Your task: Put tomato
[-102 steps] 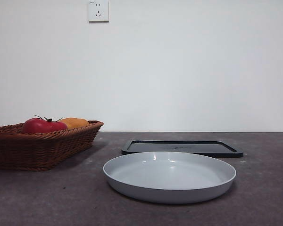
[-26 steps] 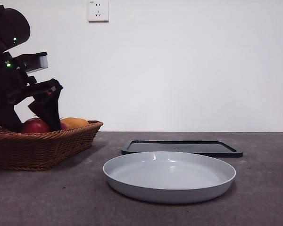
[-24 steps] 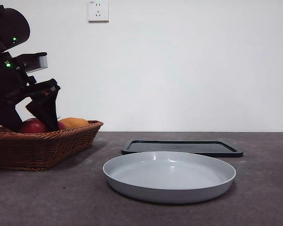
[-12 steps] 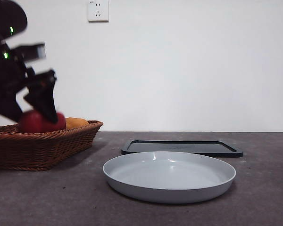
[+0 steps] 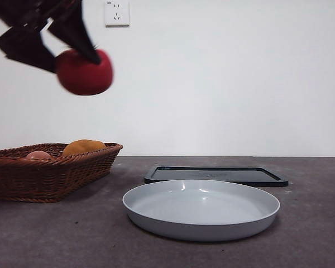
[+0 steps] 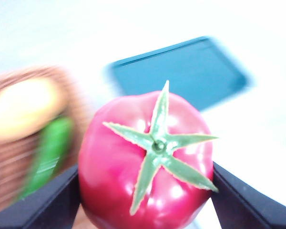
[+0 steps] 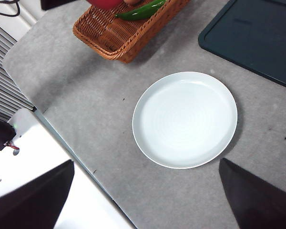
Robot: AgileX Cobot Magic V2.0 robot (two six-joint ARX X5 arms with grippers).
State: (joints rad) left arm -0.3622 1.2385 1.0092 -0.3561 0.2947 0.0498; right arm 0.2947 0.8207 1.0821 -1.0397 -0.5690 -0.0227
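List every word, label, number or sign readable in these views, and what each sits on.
None can be read. The wall socket has a tiny mark at its upper left corner, too small to read. The tomato, wicker basket, grey plate and dark tray show no print.

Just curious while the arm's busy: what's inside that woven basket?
In the basket: an orange-yellow fruit, a pale pinkish fruit and a green pepper. Its wall hides anything lower. The tomato hangs above, held by the left gripper.
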